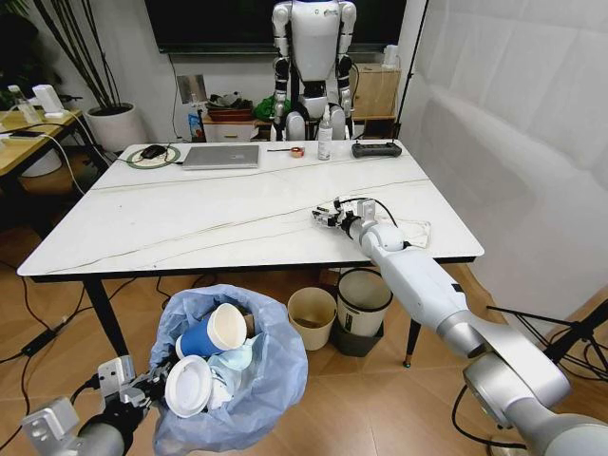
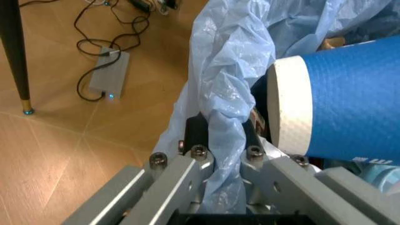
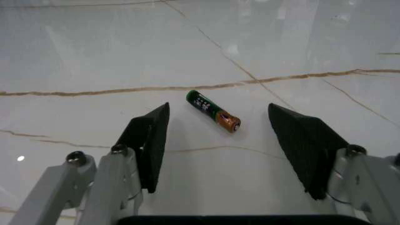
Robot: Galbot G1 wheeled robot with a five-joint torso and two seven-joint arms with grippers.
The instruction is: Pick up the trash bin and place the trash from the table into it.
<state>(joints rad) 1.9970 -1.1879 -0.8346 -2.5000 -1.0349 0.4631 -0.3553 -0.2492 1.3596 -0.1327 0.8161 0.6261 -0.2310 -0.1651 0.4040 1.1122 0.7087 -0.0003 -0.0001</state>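
Straddling battery (image 3: pixel 214 111): right gripper (image 3: pixel 225 143) fingers (image 3: pixel 151 140) spread.

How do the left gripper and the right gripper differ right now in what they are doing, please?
The left gripper is low, beside the table, shut on the trash bin through its blue bag rim; the right gripper is up over the tabletop, open and holding nothing. The left carries the bin with cups and lids inside; the right has a small battery lying between its fingers. Both have dark pads.

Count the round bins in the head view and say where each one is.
3: the trash bin held by the left gripper near the robot, the cream bin and the white bin with a black rim under the table. Others may be hidden.
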